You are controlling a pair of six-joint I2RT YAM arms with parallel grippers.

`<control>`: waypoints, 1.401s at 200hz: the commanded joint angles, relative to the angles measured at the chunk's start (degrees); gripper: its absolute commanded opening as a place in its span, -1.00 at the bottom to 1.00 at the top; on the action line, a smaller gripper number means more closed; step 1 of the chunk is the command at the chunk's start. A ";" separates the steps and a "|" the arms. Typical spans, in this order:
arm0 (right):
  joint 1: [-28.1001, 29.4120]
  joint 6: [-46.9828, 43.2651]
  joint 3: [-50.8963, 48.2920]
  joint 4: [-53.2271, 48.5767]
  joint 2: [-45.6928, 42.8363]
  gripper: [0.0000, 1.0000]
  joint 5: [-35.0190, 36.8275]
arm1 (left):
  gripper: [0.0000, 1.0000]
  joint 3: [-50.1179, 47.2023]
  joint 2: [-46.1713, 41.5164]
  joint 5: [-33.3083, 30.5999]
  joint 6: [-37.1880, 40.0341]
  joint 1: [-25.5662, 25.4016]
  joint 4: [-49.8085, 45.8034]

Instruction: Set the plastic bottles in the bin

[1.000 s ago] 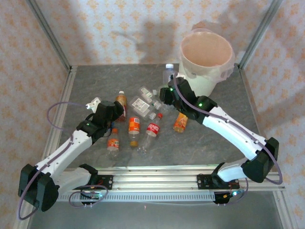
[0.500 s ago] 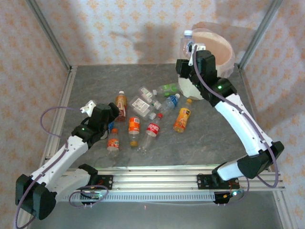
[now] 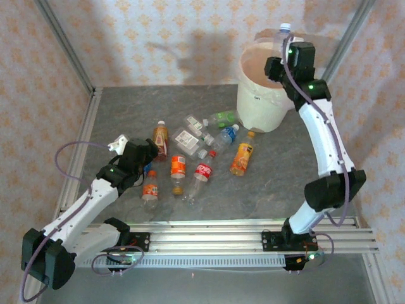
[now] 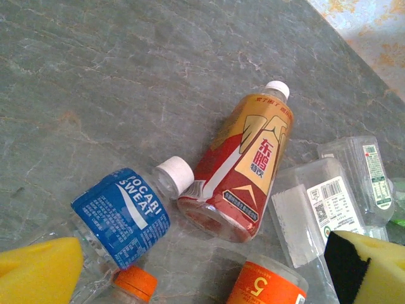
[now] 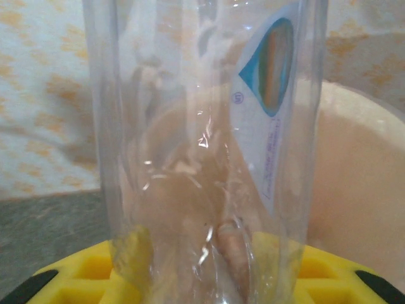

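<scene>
A clear bottle [image 3: 283, 42] hung above the bin [image 3: 256, 104].
The right tool [image 3: 281, 58] gripped it upright at the far right; the left tool [image 3: 150, 154] stood wide above the other bottles [image 3: 178, 168] lying on the counter [image 3: 126, 114], left of centre.

Table top [image 3: 126, 107]: grey, marbled stone look, matte. Wallpaper [image 3: 158, 38]: cream with a repeating orange floral motif, on the left, far and right walls, with soft grey shadows on the far wall. Slanted metal frame posts at the far corners: left post [image 3: 63, 41], right post [image 3: 345, 41]. Slotted aluminium rail [image 3: 209, 229] runs along the near edge.
</scene>
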 commanded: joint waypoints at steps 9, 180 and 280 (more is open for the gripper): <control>-3.43 -2.45 6.80 -5.94 3.29 -0.28 0.77 | 1.00 0.97 -0.20 -2.73 -0.45 0.84 -2.60; -5.39 -7.72 34.63 -18.40 27.77 0.17 23.32 | 1.00 4.35 -0.58 -10.10 4.08 1.81 -13.30; -5.39 -6.56 35.07 -18.12 27.32 0.50 25.34 | 1.00 5.89 -2.09 -16.40 8.12 2.31 -20.28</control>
